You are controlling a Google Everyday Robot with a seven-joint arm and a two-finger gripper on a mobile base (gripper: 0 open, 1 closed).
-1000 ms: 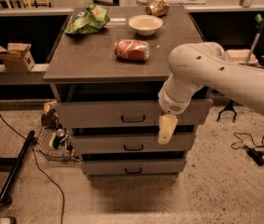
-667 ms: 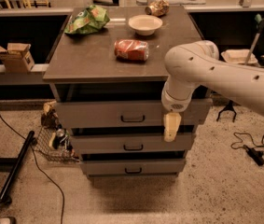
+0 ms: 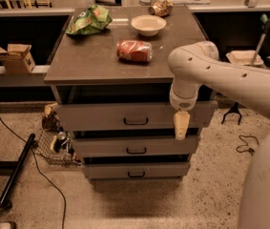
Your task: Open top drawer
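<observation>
The top drawer (image 3: 101, 116) is the widest grey drawer under the tabletop, with a small black loop handle (image 3: 135, 122) at its centre. It looks closed, its front roughly level with the cabinet. Two narrower grey drawers (image 3: 134, 146) sit below it. My gripper (image 3: 181, 126) hangs at the end of the white arm, in front of the right part of the top drawer front, to the right of the handle and apart from it. It holds nothing that I can see.
On the cabinet top (image 3: 91, 63) lie a red can (image 3: 134, 51), a white bowl (image 3: 148, 25), a green bag (image 3: 88, 20) and a small jar (image 3: 161, 7). A wire basket (image 3: 53, 144) and a black pole (image 3: 16, 171) are on the floor at left.
My gripper has shifted slightly to the right along the top drawer front. The drawers have not moved.
</observation>
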